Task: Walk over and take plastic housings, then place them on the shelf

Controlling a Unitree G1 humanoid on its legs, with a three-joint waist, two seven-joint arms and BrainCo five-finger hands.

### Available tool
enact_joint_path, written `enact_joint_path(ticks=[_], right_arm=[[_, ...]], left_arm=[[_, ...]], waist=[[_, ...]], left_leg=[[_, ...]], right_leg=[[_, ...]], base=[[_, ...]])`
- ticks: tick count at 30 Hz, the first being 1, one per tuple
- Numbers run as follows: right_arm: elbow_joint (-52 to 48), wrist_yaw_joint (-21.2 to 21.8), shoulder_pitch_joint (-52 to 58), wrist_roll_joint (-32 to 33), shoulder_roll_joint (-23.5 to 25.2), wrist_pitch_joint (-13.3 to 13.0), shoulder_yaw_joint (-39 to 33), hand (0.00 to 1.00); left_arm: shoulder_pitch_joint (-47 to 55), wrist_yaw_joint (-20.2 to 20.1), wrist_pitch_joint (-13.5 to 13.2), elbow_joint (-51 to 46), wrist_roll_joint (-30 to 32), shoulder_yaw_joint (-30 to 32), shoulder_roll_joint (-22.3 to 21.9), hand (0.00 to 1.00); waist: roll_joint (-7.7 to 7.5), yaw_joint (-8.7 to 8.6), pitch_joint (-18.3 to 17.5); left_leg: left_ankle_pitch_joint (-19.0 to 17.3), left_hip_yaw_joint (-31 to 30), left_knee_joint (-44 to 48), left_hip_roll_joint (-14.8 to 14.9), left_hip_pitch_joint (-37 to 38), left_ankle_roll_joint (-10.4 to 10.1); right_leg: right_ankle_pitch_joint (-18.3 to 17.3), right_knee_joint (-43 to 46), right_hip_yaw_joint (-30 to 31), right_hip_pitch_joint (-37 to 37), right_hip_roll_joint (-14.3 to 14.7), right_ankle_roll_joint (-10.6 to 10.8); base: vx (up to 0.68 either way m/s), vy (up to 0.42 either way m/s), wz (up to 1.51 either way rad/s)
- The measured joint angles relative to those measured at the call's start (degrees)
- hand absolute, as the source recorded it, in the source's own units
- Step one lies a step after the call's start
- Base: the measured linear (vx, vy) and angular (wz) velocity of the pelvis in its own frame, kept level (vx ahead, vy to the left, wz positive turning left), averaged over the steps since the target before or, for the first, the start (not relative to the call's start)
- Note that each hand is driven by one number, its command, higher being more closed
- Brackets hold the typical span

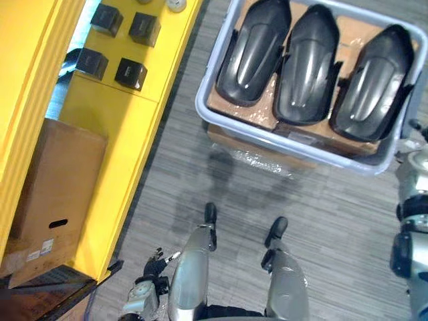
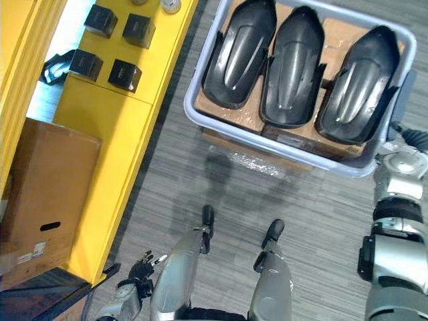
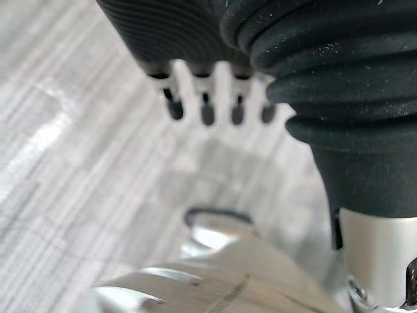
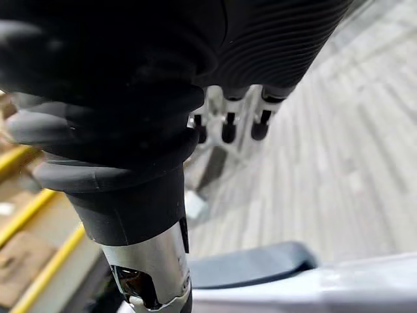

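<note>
Clearly, in the left eye view, the three plastic housings lie side by side, untouched, in a pale bin at one o'clock. They look glossy, curved and tightly packed, so one could slip from the fingers or drag its neighbour out with it. The yellow shelf runs from nine to eleven o'clock. Its small black boxes and cardboard box leave little room, so a careless placement may knock them. In the right eye view, grey striped floor separates bin and shelf. The left wrist view shows the left hand released, its fingers hanging straight and empty. The right wrist view shows the right hand likewise slack above the floor.
</note>
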Motion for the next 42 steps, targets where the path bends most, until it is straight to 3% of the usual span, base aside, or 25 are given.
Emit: enact_joint_path(ticks=[5, 9, 20, 27, 33, 42], right_arm=[[4.75, -0.03, -2.50, 2.19, -2.73, 3.05, 0.35, 0.00], [7.01, 0.32, -4.52, 2.23, -4.01, 4.28, 1.43, 0.00], [5.71, -1.22, -6.86, 0.36, -6.34, 4.07, 2.81, 0.00], [2.25, -5.45, -6.95, -3.03, -7.29, 3.27, 4.56, 0.00], [-0.90, -8.43, -9.10, -3.47, -8.06, 0.07, 4.83, 0.00], [-1.04, -6.85, -10.07, -3.85, -8.74, 0.44, 5.39, 0.00]], left_arm=[[0.06, -0.08, -0.22, 0.17, -1.76, -1.47, -0.83, 0.00], [0.20, -0.46, -0.16, 0.19, -2.37, -1.63, -1.10, 0.00], [2.31, -2.91, -0.84, 0.31, -4.38, -2.08, -2.18, 0.00], [2.36, -4.32, -1.62, 1.16, -4.65, -2.22, -2.88, 0.00], [2.36, -4.71, -2.18, 1.30, -4.69, -2.25, -2.89, 0.00], [2.37, -4.94, -2.03, 1.53, -6.35, -2.32, -2.91, 0.00]], waist=[[2.11, 1.03, 0.04], [2.56, 1.95, -0.25], [4.61, 3.48, -1.63], [5.81, 4.34, -2.46], [5.83, 4.34, -2.48], [5.84, 4.43, -2.48]], left_leg=[[0.30, -1.11, 0.81, -1.04, -1.58, 0.29], [0.46, -1.62, 1.49, -2.01, -2.97, 0.53], [-1.68, -2.66, 7.98, -2.44, -7.58, 0.98], [-1.76, -2.48, 9.06, -2.15, -8.31, 1.02], [-2.12, -2.58, 9.84, -1.96, -8.29, 0.91], [-2.11, -2.57, 9.68, -1.90, -8.17, 0.92]], right_leg=[[-2.12, 4.19, -0.98, -2.18, -1.86, 0.44], [-3.87, 7.78, -1.32, -4.34, -3.45, 0.72], [-7.23, 15.97, -0.85, -8.72, -5.46, 0.88], [-7.63, 17.26, -0.09, -9.93, -5.40, 0.83], [-8.21, 18.33, -0.06, -9.96, -5.42, 0.70], [-8.23, 18.46, 0.00, -9.85, -5.44, 0.68]], base=[[-0.01, 0.022, 0.15], [-0.01, 0.017, 0.14], [-0.03, 0.016, 0.05], [-0.01, 0.000, -0.02], [0.00, 0.000, 0.00], [0.00, 0.000, 0.00]])
